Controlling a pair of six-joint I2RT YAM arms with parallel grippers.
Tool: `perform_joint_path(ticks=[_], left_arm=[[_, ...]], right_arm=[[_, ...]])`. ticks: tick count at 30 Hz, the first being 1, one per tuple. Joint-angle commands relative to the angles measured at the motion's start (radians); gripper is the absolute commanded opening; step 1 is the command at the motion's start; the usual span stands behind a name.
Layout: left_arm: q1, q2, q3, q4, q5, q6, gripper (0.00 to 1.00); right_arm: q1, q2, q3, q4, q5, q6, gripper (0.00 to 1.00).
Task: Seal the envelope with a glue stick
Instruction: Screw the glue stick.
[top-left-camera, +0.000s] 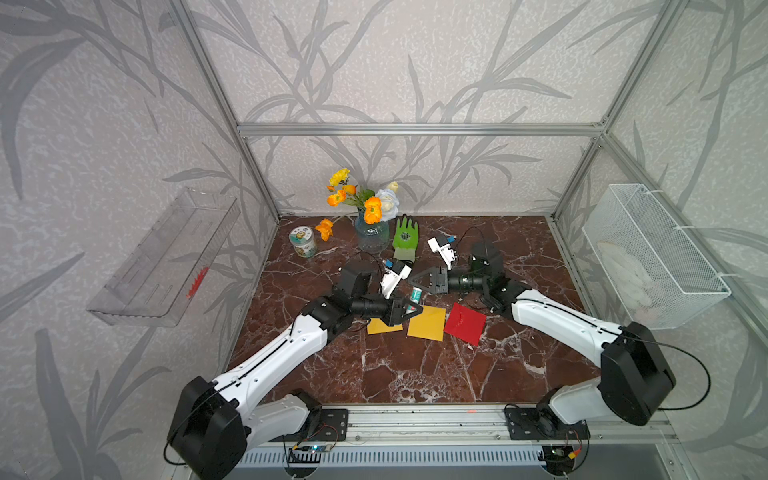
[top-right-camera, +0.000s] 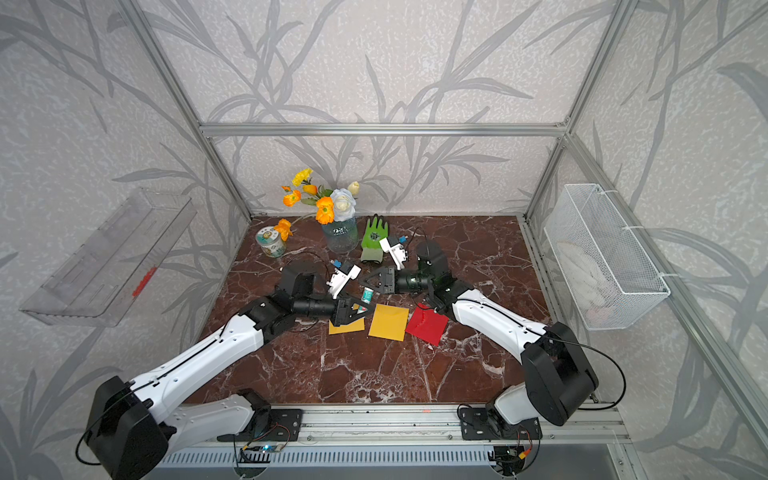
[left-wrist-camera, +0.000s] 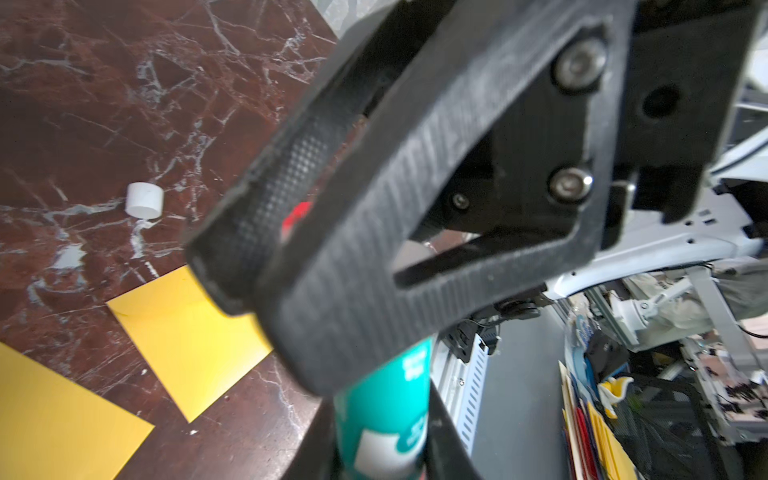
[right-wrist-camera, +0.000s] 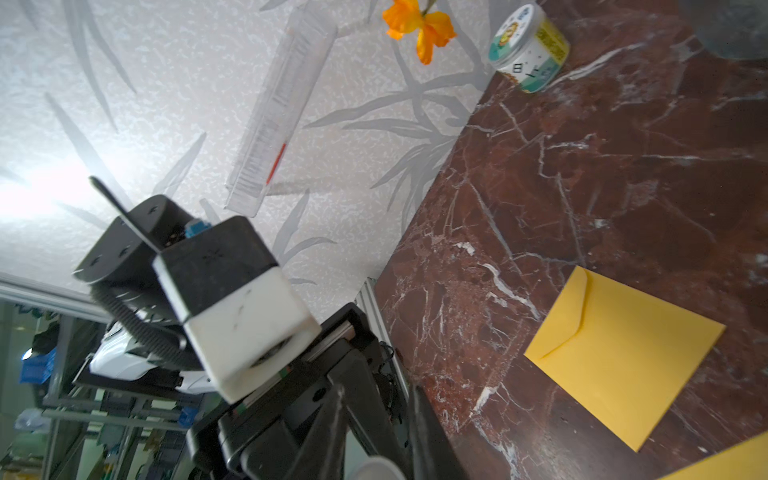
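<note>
Glue stick (top-left-camera: 417, 295) at centre frame in both top views, lifted off the bench (top-left-camera: 399, 374) and bridged between my two claws. My left claw (top-left-camera: 411, 309) holds one end, jaws narrow around the tube. In the left wrist view the teal-and-white tube (left-wrist-camera: 384, 411) comes up from the bottom edge between those jaws. My right claw (top-left-camera: 415, 284) reaches in from the right of the frame, just above the left one, and is clamped tight on the other end. In the right wrist view a white rounded end (right-wrist-camera: 380, 467) shows at the bottom edge between its jaws. Three envelopes lie flat on the bench in a row just below the claws. The left yellow envelope (top-left-camera: 384, 327) is partly under my left claw, and the right wrist view shows it flap side up (right-wrist-camera: 623, 357). The middle yellow envelope (top-left-camera: 427, 323) sits just beside it, and the red envelope (top-left-camera: 465, 323) is to the right, partly under my right forearm. A small white cylinder (left-wrist-camera: 144, 200) stands on bare bench in the left part of the left wrist view, apart from the envelopes. Toward the upper middle of the top views stand a glass vase of flowers (top-left-camera: 372, 235), a green glove (top-left-camera: 405, 235) beside it and a printed tin (top-left-camera: 302, 242) to its left. A wire basket (top-left-camera: 652, 249) hangs at the right of the frame and a clear tray (top-left-camera: 166, 257) at the left.
</note>
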Motion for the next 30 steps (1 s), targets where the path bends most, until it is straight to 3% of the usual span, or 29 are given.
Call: perform_joint_path(ticks=[1, 3, 7, 13, 15, 17, 19, 22, 26, 30], left_arm=[[0.004, -0.057, 0.022, 0.040, 0.179, -0.018, 0.00], [0.007, -0.072, 0.020, 0.077, 0.262, -0.054, 0.00], [0.005, -0.079, 0.031, 0.166, 0.438, -0.138, 0.04], [-0.002, -0.135, 0.028, 0.213, 0.483, -0.179, 0.04], [0.000, -0.138, 0.034, 0.183, 0.475, -0.153, 0.04], [0.001, -0.135, 0.036, 0.140, 0.442, -0.118, 0.04], [0.001, -0.127, 0.034, 0.123, 0.399, -0.102, 0.03], [0.001, -0.121, 0.028, 0.118, 0.306, -0.079, 0.03], [0.000, -0.124, 0.022, 0.140, 0.205, -0.063, 0.03], [0.001, -0.133, 0.003, 0.171, 0.135, -0.046, 0.04]], right_arm=[[0.005, -0.079, -0.031, 0.257, -0.177, 0.018, 0.16], [0.006, -0.125, -0.066, 0.348, -0.216, 0.028, 0.17], [0.007, -0.206, -0.082, 0.297, -0.278, -0.061, 0.17], [0.018, -0.269, -0.078, 0.250, -0.371, -0.149, 0.20], [0.018, -0.288, -0.057, 0.132, -0.324, -0.235, 0.29], [0.018, -0.302, -0.033, 0.010, -0.251, -0.298, 0.48], [0.015, -0.295, -0.006, -0.084, -0.156, -0.302, 0.61], [0.008, -0.263, 0.009, -0.122, -0.079, -0.245, 0.71], [0.007, -0.213, -0.011, -0.091, -0.020, -0.136, 0.75], [0.008, -0.159, -0.042, 0.020, -0.012, -0.043, 0.73]])
